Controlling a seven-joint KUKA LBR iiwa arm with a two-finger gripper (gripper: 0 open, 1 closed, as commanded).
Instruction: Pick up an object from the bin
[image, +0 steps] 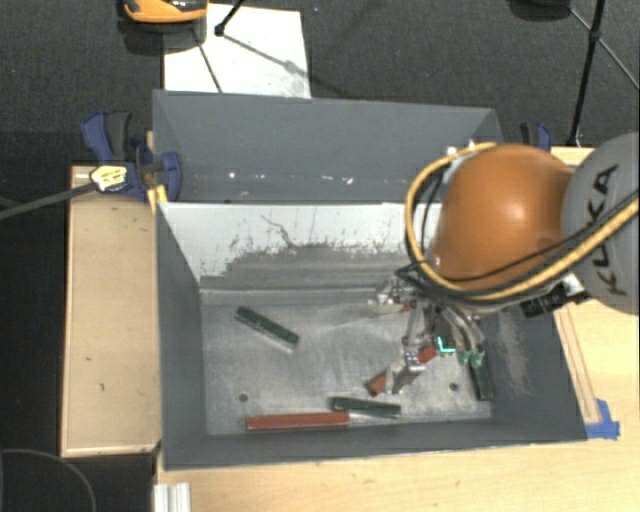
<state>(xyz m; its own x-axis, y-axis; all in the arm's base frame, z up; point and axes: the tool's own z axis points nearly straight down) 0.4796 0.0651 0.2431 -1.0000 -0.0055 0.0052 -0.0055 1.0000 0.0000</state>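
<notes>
Hanging low in the bin (290, 250), near its front right corner: end effector (408, 368), under the orange cover (500, 215), tip close to the floor. Spread or pressed together: cannot tell, mechanism too cluttered from this angle. Nothing seen pinched.

Nearest thing: small reddish-brown piece (377, 383), just beside the tip, to its lower left. Touching or apart: cannot tell. Further to the lower left of the end effector: short dark green bar (366, 406), lying flat, and beyond it a long red bar (298, 422), almost end to end with it. Close on the right of the end effector: slim green stick (481, 376), lying along the bin's right side. Well off to the upper left: second dark green bar (267, 327), alone.

Judged step: final alignment before closing, with the reddish-brown piece the likeliest pick.

To do well:
- Shift slightly left to centre over the piece.
- Come straight down and close across its narrow side.
- Keep clear of the short dark green bar, to avoid nudging it or pinching both.
- Lift straight up, then check for a single thing in the grip.

Risk, as judged: small piece flat on a metal floor, liable to skid or slip out.
</notes>
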